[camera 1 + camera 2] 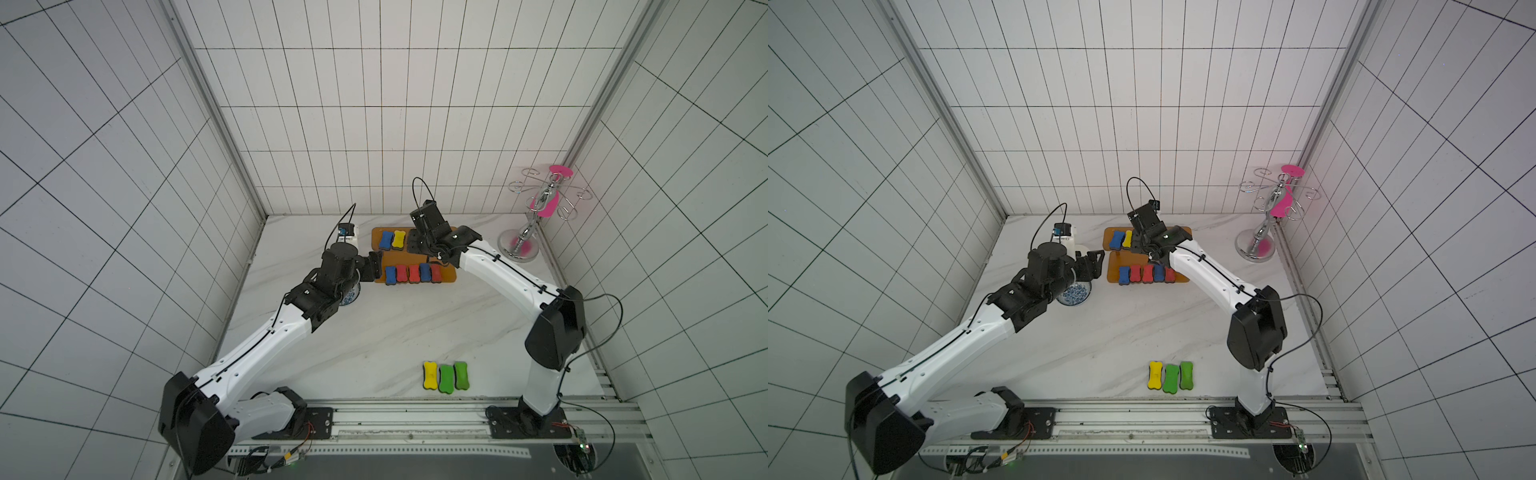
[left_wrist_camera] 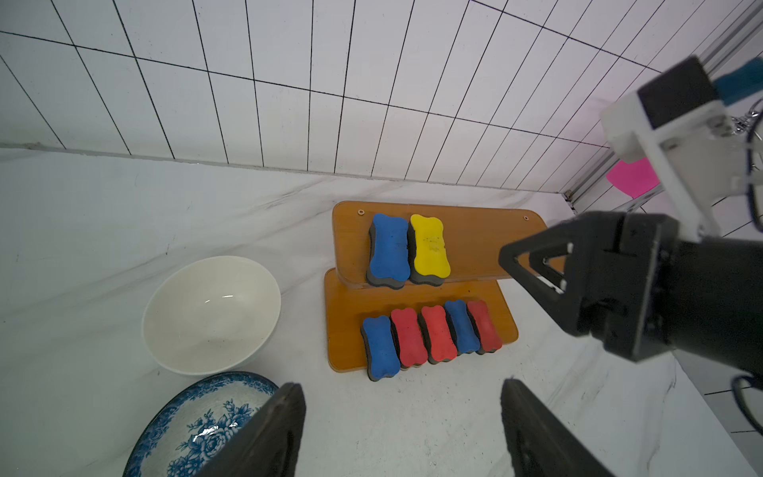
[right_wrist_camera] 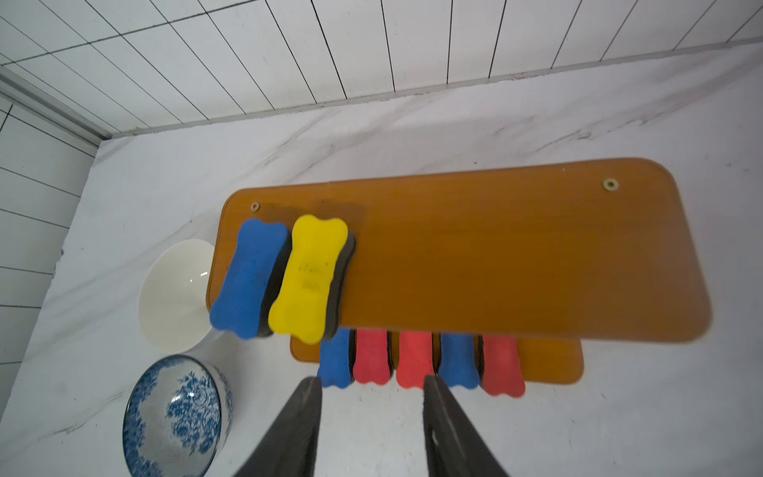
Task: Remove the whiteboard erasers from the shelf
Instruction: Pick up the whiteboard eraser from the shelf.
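Only the top views show three loose erasers [image 1: 446, 377], one yellow and two green, lower centre on the tabletop [image 1: 374, 332]. Wrist views show the orange-brown shelf [image 3: 495, 256] carrying seven bone-shaped erasers [image 2: 390, 247]. The left pincer [image 2: 402, 388] and right pincer [image 3: 371, 380] are spread and empty.

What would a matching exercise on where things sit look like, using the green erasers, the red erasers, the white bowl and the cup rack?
Things:
1 green erasers
2 red erasers
3 white bowl
4 cup rack

Places:
A on the lower board of the shelf
B near edge of the table, beside a yellow eraser
C far corner of the table
D beside the shelf, next to the blue-patterned bowl

Pairs: 1-B, 2-A, 3-D, 4-C.
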Motion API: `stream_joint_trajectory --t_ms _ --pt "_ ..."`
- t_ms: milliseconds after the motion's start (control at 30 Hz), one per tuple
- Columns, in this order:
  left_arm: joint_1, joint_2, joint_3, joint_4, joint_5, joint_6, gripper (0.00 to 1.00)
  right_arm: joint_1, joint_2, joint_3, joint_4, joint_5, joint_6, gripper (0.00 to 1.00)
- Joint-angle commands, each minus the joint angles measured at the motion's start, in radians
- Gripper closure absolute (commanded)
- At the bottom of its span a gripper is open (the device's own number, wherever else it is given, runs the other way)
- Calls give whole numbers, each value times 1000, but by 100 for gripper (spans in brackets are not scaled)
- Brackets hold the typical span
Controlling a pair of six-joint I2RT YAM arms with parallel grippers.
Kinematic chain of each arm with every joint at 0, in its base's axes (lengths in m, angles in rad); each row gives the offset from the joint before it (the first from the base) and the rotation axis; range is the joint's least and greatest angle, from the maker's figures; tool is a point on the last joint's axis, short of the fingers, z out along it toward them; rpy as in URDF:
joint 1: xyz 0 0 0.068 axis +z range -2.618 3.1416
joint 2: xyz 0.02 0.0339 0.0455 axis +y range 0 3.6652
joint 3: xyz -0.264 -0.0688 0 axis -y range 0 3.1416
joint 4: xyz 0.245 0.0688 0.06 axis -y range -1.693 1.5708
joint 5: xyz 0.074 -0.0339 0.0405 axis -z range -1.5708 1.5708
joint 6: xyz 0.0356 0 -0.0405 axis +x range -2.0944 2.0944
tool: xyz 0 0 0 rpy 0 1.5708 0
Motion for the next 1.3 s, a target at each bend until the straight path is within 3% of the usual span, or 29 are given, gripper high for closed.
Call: stream_joint_trajectory --t_ms 0,133,400,1267 --pt "2 -19 -16 33 -23 22 20 -31 88 121 15 -120 -63 52" --pt "10 4 -2 20 -32 25 19 -40 173 228 3 -153 -98 47" --pt "22 17 4 18 -26 23 18 -45 274 347 -62 -137 -107 47" --pt "56 20 -1 15 2 -15 17 -43 302 349 -132 -62 -169 51"
